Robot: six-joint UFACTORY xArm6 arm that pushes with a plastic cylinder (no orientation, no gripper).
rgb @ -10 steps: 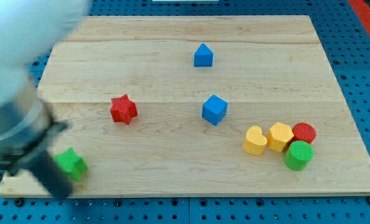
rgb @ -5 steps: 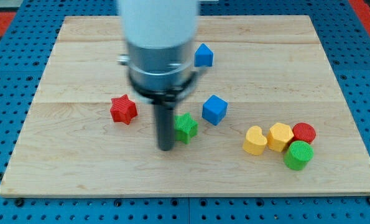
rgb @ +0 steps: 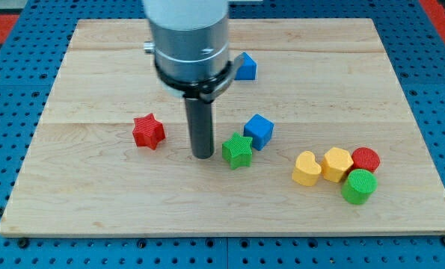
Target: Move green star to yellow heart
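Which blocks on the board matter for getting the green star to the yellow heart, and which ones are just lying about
In the job: green star, yellow heart, my tip just to the star's left in the view.

Lying about: red star, two blue blocks, yellow hexagon, red cylinder, green cylinder.

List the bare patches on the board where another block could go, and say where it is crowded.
Bare: the strip along the view's bottom under the red star and green star; the view's top right beyond the upper blue block. Crowded: the cluster around the yellow heart, and between my tip and the blue cube.
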